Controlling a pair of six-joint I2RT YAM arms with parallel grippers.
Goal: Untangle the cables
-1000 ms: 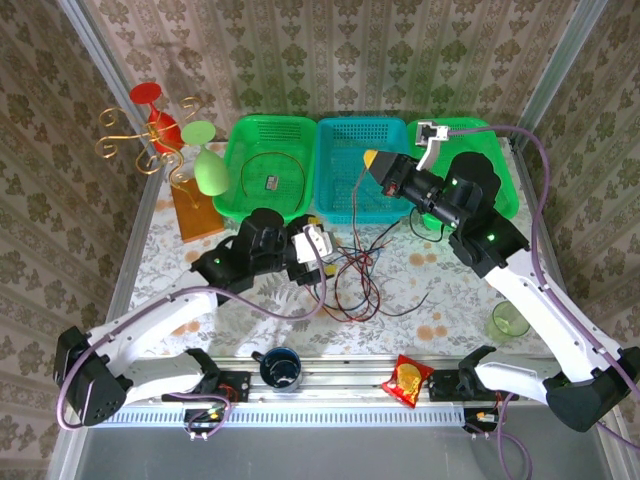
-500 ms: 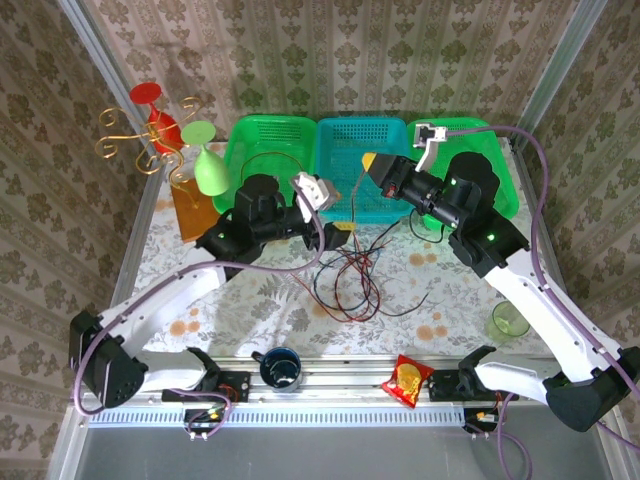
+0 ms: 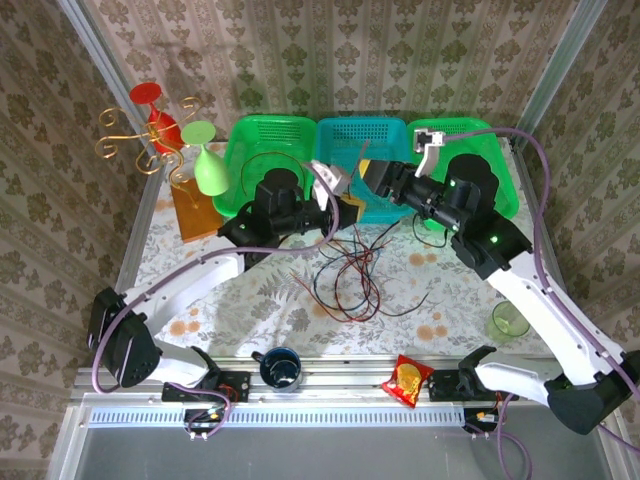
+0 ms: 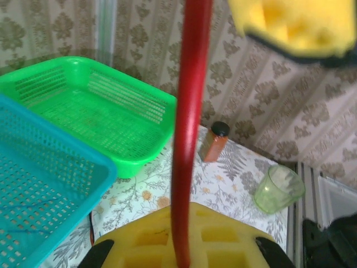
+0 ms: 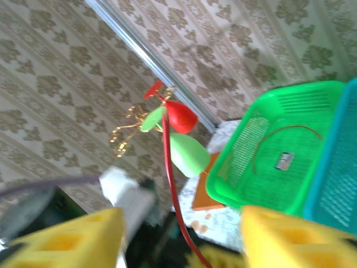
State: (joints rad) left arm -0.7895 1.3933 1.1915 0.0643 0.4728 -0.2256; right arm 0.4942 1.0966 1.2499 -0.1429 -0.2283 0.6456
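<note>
Floral worktop [image 3: 250, 300] under patterned walls. Cables [image 3: 345, 275] heaped loose at its middle, nearward of both tools. Left tool [image 3: 348, 206] pinched shut on red cable [image 4: 187, 111], strand rising steeply away from its pads [image 4: 184, 240]. Right tool [image 3: 363, 175] just beyond, pads parted, same strand passing between, ungripped. Likely pull: up that strand, away from heap.

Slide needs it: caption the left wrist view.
Left gripper shut on a red cable; green basket, blue basket behind.
</note>
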